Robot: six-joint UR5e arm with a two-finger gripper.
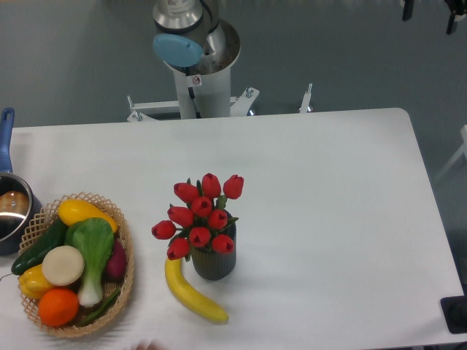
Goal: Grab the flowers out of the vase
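Note:
The flowers are a bunch of red tulip buds with green leaves, standing upright in the vase, a small dark ribbed cylinder near the table's front centre. The stems are hidden inside the vase. Only the arm's base shows, at the back of the table. Two dark fingertips at the top right edge look like my gripper. They stand wide apart with nothing between them, high up and far to the back right of the flowers.
A yellow banana lies against the vase's front left. A wicker basket of vegetables and fruit sits at the front left. A steel pot with a blue handle is at the left edge. The white table ends at the right.

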